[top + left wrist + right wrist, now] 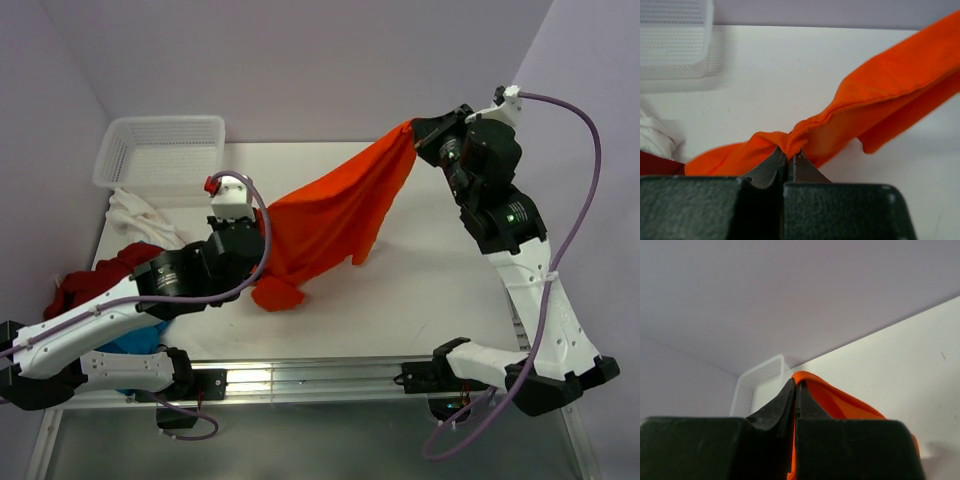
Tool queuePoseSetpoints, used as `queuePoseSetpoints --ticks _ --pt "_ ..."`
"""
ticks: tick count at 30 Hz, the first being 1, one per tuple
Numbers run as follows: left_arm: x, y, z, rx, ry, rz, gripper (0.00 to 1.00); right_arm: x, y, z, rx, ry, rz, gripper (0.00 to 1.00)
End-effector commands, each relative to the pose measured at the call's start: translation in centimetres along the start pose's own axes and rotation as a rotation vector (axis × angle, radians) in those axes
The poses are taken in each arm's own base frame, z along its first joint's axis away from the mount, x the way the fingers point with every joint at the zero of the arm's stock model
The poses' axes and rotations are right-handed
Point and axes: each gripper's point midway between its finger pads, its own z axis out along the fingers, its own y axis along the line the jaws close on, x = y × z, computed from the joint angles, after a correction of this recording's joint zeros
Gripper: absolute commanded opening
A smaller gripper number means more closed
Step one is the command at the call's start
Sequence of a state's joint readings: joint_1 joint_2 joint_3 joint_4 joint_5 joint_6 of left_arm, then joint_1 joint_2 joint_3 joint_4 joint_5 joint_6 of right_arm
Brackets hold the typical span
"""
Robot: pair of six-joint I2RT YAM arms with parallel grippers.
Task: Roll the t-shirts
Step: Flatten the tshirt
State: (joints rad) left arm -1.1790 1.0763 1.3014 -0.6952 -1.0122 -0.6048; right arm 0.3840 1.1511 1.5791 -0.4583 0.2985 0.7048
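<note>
Orange t-shirt (335, 215) is held by both pincers. The left gripper (790, 156) is closed on a bunched fold at the near end of the cloth, raised over the table (430, 290). The right gripper (795, 386) is closed on the far corner and holds it lifted, so the cloth hangs stretched between them, its lower edge clear of the table. At the left side lie a white t-shirt (138, 215), a dark red t-shirt (95, 280) and a blue t-shirt (128, 344). A white mesh basket (160, 150) stands at the far left corner.
</note>
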Motion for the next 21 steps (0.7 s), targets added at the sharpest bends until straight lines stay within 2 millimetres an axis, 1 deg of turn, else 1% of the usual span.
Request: queuePoseSetpoints --ticks 1,2,3,4,5,6,7,8,11,12,13,14,15,16,17,18,19,20,21 --pt "-5.4 -1.3 -3.1 0.201 -0.025 -0.027 0.0 -3.2 3.5 -4.9 -0.191 -0.035 0.027 0.0" --pt "-6.1 -1.5 -3.7 0.234 -0.027 -0.039 0.0 -3.2 3.5 -5.6 -0.207 -0.032 0.031 0.0" --pt "-7.9 -1.4 -4.7 0.269 -0.042 -0.081 0.0 -3.9 3.8 -7.2 -0.242 -0.051 0.039 0.0" --pt "-8.7 -1.4 -5.4 0.294 -0.043 -0.101 0.0 -3.4 4.1 -7.9 -0.273 -0.029 0.038 0.0" --pt "-8.7 -1.5 -6.0 0.327 -0.023 -0.093 0.0 -4.2 4.4 -9.6 -0.309 -0.045 0.047 0.0" --pt "-10.1 -1.3 -6.8 0.346 -0.037 -0.116 0.0 -4.4 4.6 -10.5 -0.333 -0.046 0.047 0.0" --pt "-10.3 -1.2 -7.1 0.354 -0.031 -0.116 0.0 -4.3 4.9 -11.4 -0.365 -0.038 0.042 0.0" --pt "-10.4 -1.1 -7.4 0.371 -0.024 -0.109 0.0 -4.8 5.0 -12.8 -0.389 -0.05 0.04 0.0" --pt "-11.0 -1.0 -8.2 0.417 -0.049 -0.11 0.0 -5.5 4.5 -14.5 -0.388 -0.07 0.021 0.0" --pt "-10.8 -1.8 -8.0 0.447 -0.062 -0.116 0.0 -5.4 4.1 -14.4 -0.376 -0.073 0.006 0.0" --pt "-10.9 -1.6 -8.2 0.46 -0.08 -0.122 0.0 -5.2 3.6 -14.1 -0.354 -0.074 0.0 0.0" --pt "-10.9 -1.8 -8.1 0.468 -0.092 -0.115 0.01 -4.9 3.1 -13.3 -0.325 -0.075 -0.008 0.0" --pt "-10.4 -2.0 -7.6 0.457 -0.101 -0.12 0.0 -4.6 2.9 -12.7 -0.311 -0.07 -0.022 0.0" --pt "-10.2 -2.1 -7.3 0.444 -0.105 -0.115 0.0 -3.9 2.5 -11.7 -0.289 -0.058 -0.03 0.0" --pt "-10.0 -2.2 -6.9 0.428 -0.107 -0.107 0.0 -2.9 2.1 -10.1 -0.261 -0.033 -0.041 0.0" --pt "-9.1 -2.8 -6.0 0.415 -0.1 -0.085 0.0 -2.2 2.0 -9.1 -0.249 -0.017 -0.044 0.0" --pt "-8.8 -3.1 -5.4 0.404 -0.091 -0.07 0.0 -1.7 1.8 -8.2 -0.235 -0.005 -0.045 0.0" --pt "-8.3 -3.5 -4.7 0.407 -0.074 -0.058 0.0 -0.8 1.7 -6.8 -0.216 0.02 -0.048 0.0" --pt "-7.2 -5.0 -4.1 0.46 -0.026 -0.037 0.0 -0.4 1.7 -6.2 -0.218 0.026 -0.039 0.0"
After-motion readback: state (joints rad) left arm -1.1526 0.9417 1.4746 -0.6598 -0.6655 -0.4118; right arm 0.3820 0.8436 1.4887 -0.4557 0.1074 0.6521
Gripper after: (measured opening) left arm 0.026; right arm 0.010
